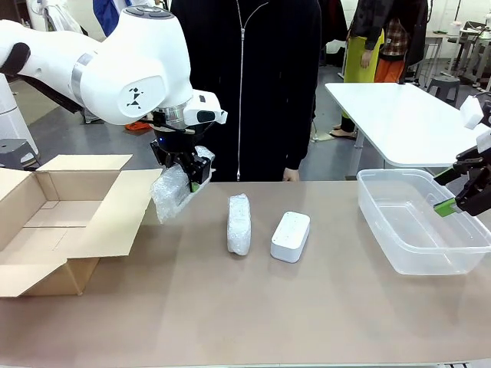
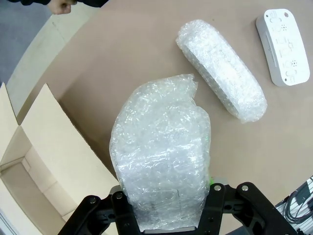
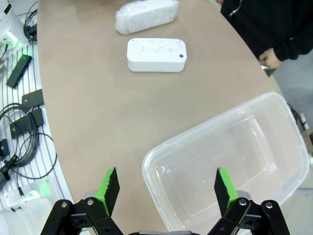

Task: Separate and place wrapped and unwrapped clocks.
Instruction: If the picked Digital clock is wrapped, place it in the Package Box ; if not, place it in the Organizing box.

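My left gripper (image 1: pixel 184 173) is shut on a bubble-wrapped clock (image 1: pixel 170 193), held tilted in the air above the table beside the cardboard box's flap. In the left wrist view this bundle (image 2: pixel 161 156) covers the fingers of the gripper (image 2: pixel 164 198). A second wrapped clock (image 1: pixel 238 223) (image 2: pixel 222 71) (image 3: pixel 146 15) lies at mid-table. Just right of it rests the bare white unwrapped clock (image 1: pixel 291 236) (image 2: pixel 283 46) (image 3: pixel 156 55). At the far right my right gripper (image 1: pixel 459 188) (image 3: pixel 166 188) hangs open over the near rim of the clear tub, holding nothing.
An open brown cardboard box (image 1: pixel 46 222) (image 2: pixel 39 161) stands at the left with its flaps spread. A clear plastic tub (image 1: pixel 383 175) (image 3: pixel 205 117) sits at the right. A person in black (image 1: pixel 253 84) stands at the far edge, one hand (image 1: pixel 290 175) by the table.
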Robot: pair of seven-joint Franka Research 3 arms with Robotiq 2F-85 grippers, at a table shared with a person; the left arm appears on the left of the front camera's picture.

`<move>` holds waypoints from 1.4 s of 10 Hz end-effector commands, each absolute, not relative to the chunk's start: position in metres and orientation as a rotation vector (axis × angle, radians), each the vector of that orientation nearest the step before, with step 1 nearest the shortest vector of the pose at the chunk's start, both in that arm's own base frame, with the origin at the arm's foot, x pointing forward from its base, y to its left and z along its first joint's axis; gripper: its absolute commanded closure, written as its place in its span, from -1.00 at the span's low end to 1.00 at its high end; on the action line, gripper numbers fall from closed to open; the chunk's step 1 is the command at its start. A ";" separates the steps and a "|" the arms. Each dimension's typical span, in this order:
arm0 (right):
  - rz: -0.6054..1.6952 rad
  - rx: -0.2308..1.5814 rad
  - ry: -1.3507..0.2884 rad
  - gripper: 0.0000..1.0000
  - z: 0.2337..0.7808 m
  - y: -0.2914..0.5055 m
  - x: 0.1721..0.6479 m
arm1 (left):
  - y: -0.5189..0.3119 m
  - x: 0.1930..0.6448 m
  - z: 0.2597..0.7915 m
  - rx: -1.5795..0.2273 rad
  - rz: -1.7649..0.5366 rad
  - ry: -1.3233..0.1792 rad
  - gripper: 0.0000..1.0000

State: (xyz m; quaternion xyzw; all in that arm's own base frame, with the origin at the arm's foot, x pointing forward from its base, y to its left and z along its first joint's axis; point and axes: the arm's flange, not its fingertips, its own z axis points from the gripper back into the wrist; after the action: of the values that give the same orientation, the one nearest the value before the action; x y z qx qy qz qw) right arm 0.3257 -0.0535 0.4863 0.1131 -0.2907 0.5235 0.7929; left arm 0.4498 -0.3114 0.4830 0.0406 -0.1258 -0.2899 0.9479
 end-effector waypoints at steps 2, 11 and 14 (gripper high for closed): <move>1.136 0.269 -0.645 -1.00 0.484 -0.054 0.327 | -0.311 0.449 0.485 0.082 -0.589 -0.260 1.00; 1.136 0.269 -0.645 -1.00 0.484 -0.054 0.327 | -0.235 0.439 0.511 0.092 -0.483 -0.305 -0.05; 1.136 0.269 -0.645 -1.00 0.484 -0.054 0.327 | -0.169 0.430 0.513 0.106 -0.359 -0.334 -0.05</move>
State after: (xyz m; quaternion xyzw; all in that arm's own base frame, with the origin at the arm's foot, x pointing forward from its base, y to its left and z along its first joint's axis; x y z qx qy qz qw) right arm 0.3255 -0.0538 0.4865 0.1122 -0.2905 0.5231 0.7934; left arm 0.4392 -0.1915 0.5148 0.0585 -0.1522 -0.1890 0.9684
